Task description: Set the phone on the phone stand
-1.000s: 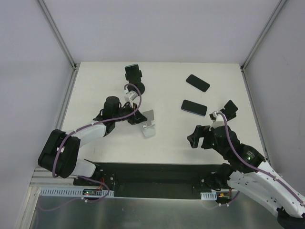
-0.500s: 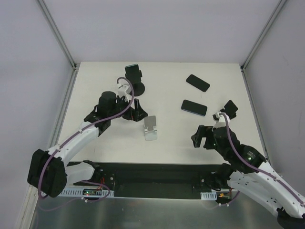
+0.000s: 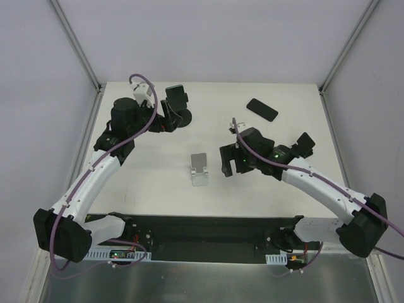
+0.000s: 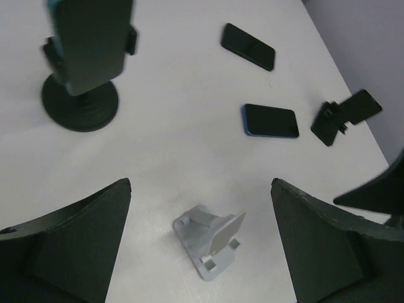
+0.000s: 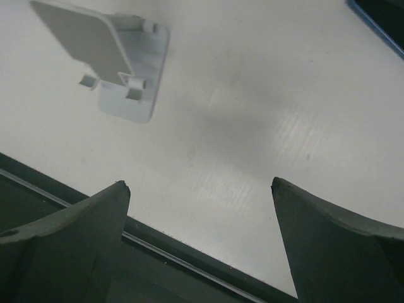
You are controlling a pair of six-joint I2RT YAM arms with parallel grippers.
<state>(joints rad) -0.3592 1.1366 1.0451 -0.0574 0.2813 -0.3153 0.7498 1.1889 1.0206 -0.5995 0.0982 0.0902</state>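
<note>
Two phones flat on the white table [image 3: 145, 189], going by the left wrist view: blue-edged phone [image 4: 270, 120] right of centre, black phone [image 4: 247, 47] further back toward the far edge. Can't find the blue-edged one from above, hidden under the right arm [image 3: 303, 180]. As for the left gripper [image 4: 201, 189]: fingers spread wide and holding nothing, hanging just beside the black round-base stand [image 3: 178, 115] with a teal-edged phone [image 3: 176, 98] clamped upright in it. Same deal with the right gripper [image 5: 201, 189]: spread wide, holding nothing, hovering over the table just to the right of the grey stand [image 3: 200, 169]. Grey stand sitting bare near the front middle. Also a small black stand [image 3: 305, 144] over by the right edge, well apart from the grey one
</note>
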